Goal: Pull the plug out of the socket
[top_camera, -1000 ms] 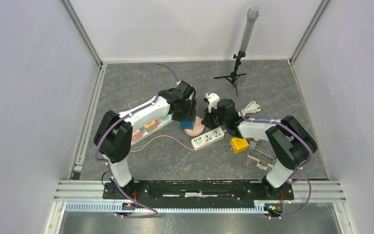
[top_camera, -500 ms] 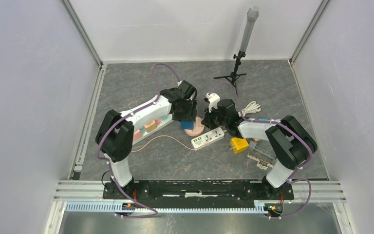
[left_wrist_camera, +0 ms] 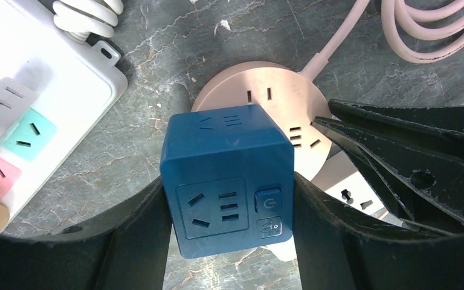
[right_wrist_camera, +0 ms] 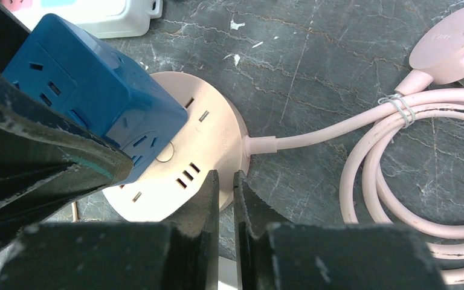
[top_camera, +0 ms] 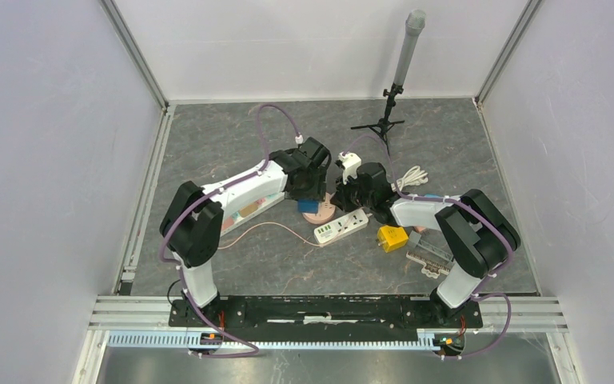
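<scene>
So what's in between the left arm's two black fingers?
The blue cube plug sits between the left fingers, touching both of them. The round pink socket lies under it. The left wrist view shows this.

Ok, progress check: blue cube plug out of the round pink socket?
Seemingly in: blue cube plug meets round pink socket, no prongs showing; left fingers clamp it.
</scene>
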### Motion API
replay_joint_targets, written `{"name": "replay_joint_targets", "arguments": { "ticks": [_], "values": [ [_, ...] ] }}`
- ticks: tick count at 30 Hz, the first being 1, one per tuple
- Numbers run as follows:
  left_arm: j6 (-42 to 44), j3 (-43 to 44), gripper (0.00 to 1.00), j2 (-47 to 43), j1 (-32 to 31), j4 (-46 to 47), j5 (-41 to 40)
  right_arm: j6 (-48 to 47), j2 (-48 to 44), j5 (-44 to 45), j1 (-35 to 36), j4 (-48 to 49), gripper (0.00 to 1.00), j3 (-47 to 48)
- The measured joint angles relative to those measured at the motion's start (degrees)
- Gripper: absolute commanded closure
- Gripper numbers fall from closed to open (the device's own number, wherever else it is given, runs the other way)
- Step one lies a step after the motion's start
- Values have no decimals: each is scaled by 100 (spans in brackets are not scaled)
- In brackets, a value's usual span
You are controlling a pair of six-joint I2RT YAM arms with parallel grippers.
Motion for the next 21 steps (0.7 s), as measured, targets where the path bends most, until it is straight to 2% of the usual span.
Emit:
{"name": "replay_joint_targets", "arguments": {
  "ticks": [4,12,21],
  "values": [
    [-11,210,63,101,-44,-208,-79,17,0,2,0,-2,87,0],
    [245,212,63,85,315,-234,634,15,0,2,0,9,87,-4],
    [251,50,61,9,326,-96,686,15,-11,2,0,24,87,-11]
  ]
}}
